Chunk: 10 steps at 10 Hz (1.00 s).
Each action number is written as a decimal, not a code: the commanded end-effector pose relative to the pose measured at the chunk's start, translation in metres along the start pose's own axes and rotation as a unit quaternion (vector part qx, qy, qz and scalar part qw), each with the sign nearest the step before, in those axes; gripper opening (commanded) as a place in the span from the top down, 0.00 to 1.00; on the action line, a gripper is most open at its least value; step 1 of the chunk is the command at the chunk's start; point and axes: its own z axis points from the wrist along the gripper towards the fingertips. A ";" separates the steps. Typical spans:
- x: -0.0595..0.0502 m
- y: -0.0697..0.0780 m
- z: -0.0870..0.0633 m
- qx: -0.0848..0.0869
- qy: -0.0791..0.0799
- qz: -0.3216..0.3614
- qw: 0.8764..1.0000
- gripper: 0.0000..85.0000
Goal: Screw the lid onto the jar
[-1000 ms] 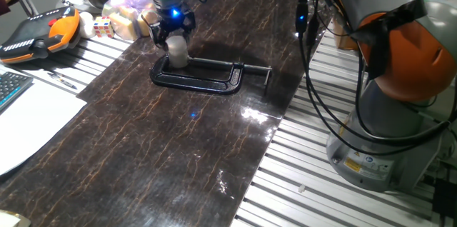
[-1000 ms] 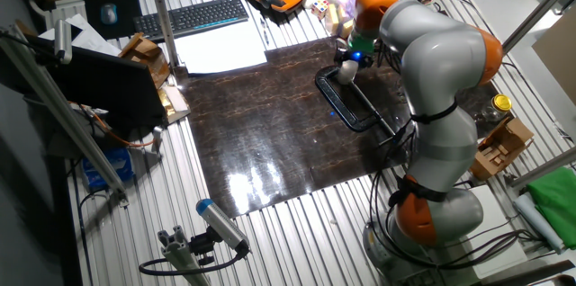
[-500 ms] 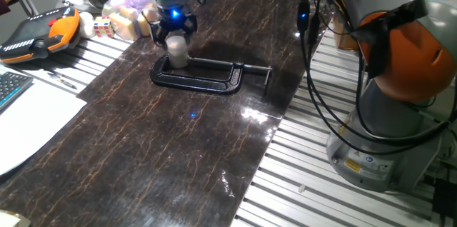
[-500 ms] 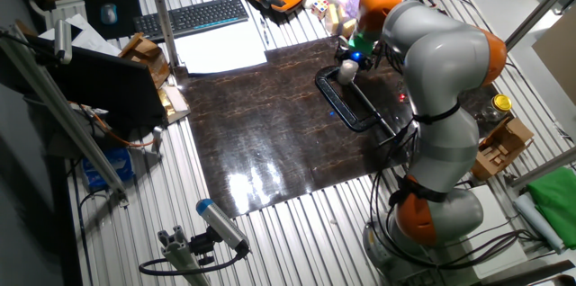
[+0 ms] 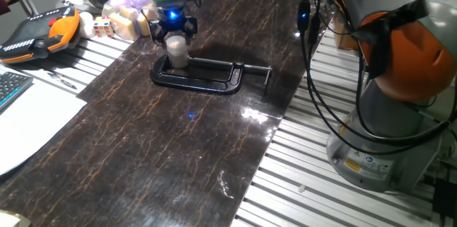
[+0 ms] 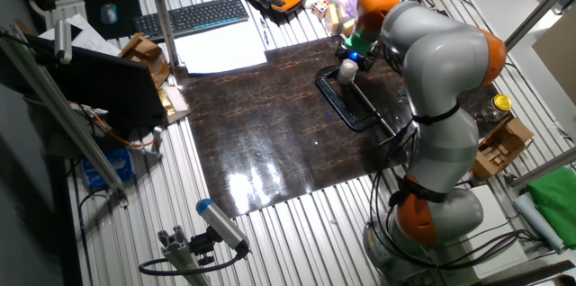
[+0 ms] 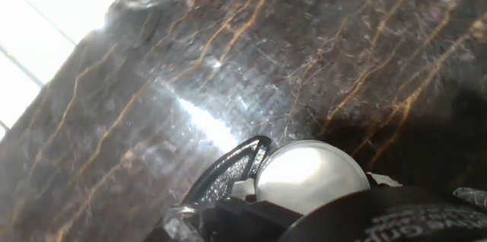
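Directly above jar [image 5: 177, 56] in black clamp [image 5: 203, 77], end effector [image 5: 173, 36] grips lid [image 7: 312, 176]; fingers closed on it.

Whitish jar [image 5: 177, 51], black C-clamp [image 5: 207, 77], dark brown tabletop [image 5: 178, 148] with orange-gold veining.

Jar [image 5: 178, 55]: small, whitish, translucent, upright, seated in the black C-clamp [image 5: 207, 76] on the table [image 5: 214, 141]. Lid [image 7: 312, 177]: round, grey-white, sitting atop the jar, lying level.
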 end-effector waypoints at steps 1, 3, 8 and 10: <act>0.000 0.000 0.000 0.006 -0.005 0.064 0.998 0.18; 0.000 0.000 0.000 0.009 -0.007 0.104 0.995 0.18; -0.001 0.000 0.000 0.021 -0.021 0.167 0.986 0.18; -0.001 0.000 -0.001 0.024 -0.028 0.192 0.981 0.17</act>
